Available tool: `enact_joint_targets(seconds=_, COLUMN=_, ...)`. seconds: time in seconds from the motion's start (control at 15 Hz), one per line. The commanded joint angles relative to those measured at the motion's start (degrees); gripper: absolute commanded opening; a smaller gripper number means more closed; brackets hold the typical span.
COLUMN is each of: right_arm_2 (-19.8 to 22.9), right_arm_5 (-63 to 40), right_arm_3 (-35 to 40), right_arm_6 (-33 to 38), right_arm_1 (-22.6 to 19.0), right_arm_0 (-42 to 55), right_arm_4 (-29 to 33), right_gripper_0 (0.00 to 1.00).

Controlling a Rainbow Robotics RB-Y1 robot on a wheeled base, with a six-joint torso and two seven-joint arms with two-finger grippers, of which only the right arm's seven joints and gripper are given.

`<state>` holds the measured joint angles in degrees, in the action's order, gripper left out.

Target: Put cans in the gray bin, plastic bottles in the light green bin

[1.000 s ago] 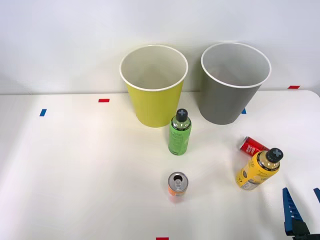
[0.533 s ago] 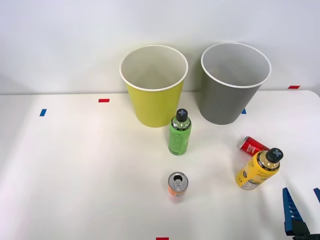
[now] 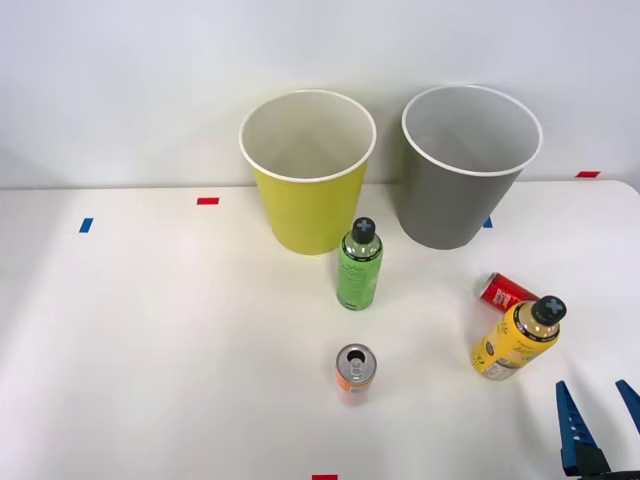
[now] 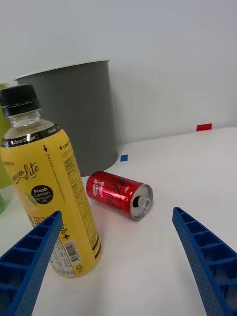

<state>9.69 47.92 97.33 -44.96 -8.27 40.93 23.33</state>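
Gripper (image 3: 598, 420) gaping wide, grasping nothing, touching nothing; hovering near yellow bottle (image 4: 47, 187), red can (image 4: 118, 193) lying beyond.

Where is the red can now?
The red can lies on its side on the table's right part, just behind the yellow bottle, before the gray bin.

Red can (image 4: 118, 193), yellow-labelled black-capped bottle (image 4: 47, 187), gray bin (image 3: 465, 165), blue ribbed gripper (image 3: 598, 396).

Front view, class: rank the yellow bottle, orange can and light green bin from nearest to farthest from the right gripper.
1. yellow bottle, just ahead of the right gripper
2. orange can, toward the robot's left
3. light green bin, far back left
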Motion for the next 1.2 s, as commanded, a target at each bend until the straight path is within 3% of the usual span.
enact_joint_targets(seconds=0.07, right_arm_2=-2.84, right_arm_5=0.5, right_arm_3=-0.04, right_arm_6=-5.4, right_arm_1=-3.77, right_arm_0=-0.42, right_arm_4=-3.11, right_gripper_0=0.77)
enact_joint_targets(seconds=0.4, right_arm_2=-11.1, right_arm_5=0.33, right_arm_3=-0.04, right_arm_6=-24.38, right_arm_1=-10.01, right_arm_0=-0.5, right_arm_4=-18.84, right_gripper_0=0.77)
enact_joint_targets(seconds=0.67, right_arm_2=-15.58, right_arm_5=0.24, right_arm_3=-0.12, right_arm_6=-33.0, right_arm_1=-12.91, right_arm_0=-0.5, right_arm_4=-23.94, right_gripper_0=0.77)
enact_joint_targets(seconds=0.93, right_arm_2=-19.36, right_arm_5=-1.25, right_arm_3=-0.12, right_arm_6=-37.22, right_arm_1=-13.79, right_arm_0=-2.7, right_arm_4=-30.36, right_gripper_0=0.77)
enact_joint_targets(seconds=1.2, right_arm_2=-19.45, right_arm_5=-4.68, right_arm_3=-0.12, right_arm_6=-37.57, right_arm_1=-13.79, right_arm_0=-6.04, right_arm_4=-31.15, right_gripper_0=0.77)
